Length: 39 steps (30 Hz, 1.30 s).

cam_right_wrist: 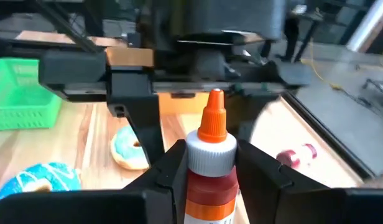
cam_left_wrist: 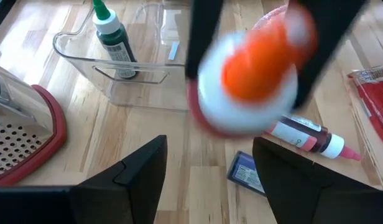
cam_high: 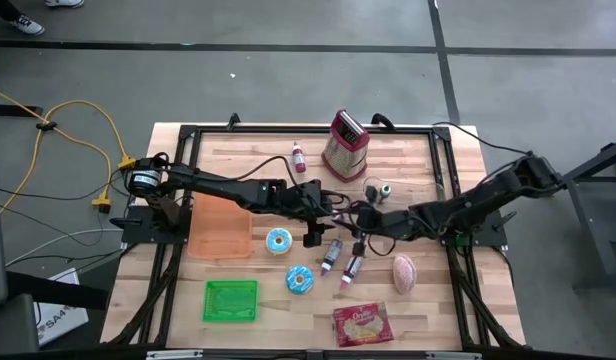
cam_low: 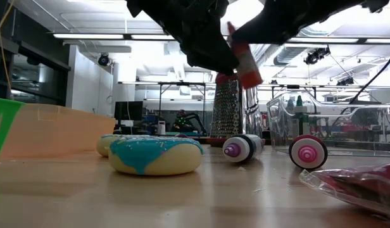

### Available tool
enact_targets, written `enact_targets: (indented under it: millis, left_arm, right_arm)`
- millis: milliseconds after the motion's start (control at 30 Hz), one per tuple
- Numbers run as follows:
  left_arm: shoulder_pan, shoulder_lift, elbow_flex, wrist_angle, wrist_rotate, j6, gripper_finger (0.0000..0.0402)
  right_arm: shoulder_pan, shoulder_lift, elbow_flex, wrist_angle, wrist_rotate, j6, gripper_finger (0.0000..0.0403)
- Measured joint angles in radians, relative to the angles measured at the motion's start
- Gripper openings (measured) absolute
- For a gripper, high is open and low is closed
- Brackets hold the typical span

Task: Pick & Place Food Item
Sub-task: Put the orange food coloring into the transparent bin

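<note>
A sauce bottle with an orange nozzle, white cap and red body hangs above the table's middle, with my right gripper shut on it. The left wrist view shows the bottle nozzle-on, and the low view shows the bottle tilted, high over the table. My left gripper stands open just in front of the nozzle, facing my right gripper from the table's left, with nothing between its fingers. My right gripper pinches the bottle's red body just below the white cap between its two fingers. The fingers come roughly level from the table's right and lie along the bottle. The bottle is lifted clear of the table, its nozzle toward my left gripper.
Under the arms lie two iced donuts and two small bottles. A grater and a clear container holding a green bottle stand at the far side. An orange tray, green basket and red packet lie nearer.
</note>
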Motion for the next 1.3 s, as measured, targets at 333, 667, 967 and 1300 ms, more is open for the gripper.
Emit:
enact_targets:
  millis: [333,667,967,1300]
  left_arm:
    - [0.000,0.000,0.000,-0.001,-0.002,0.000,0.0232]
    - [0.000,0.000,0.000,-0.001,-0.002,0.001,0.0232]
    - [0.000,0.000,0.000,0.000,-0.002,0.001,0.0232]
    - [0.000,0.000,0.000,0.000,-0.002,0.001,0.0232]
  right_arm:
    - [0.103,-0.191,0.000,-0.405,0.267,0.246,0.0104]
    - [0.199,-0.294,-0.032,-0.791,0.561,0.619,0.0105]
    - [0.259,-0.296,-0.251,-0.791,0.730,1.018,0.0105]
    - [0.294,-0.278,-0.383,-0.652,0.724,1.149,0.0105]
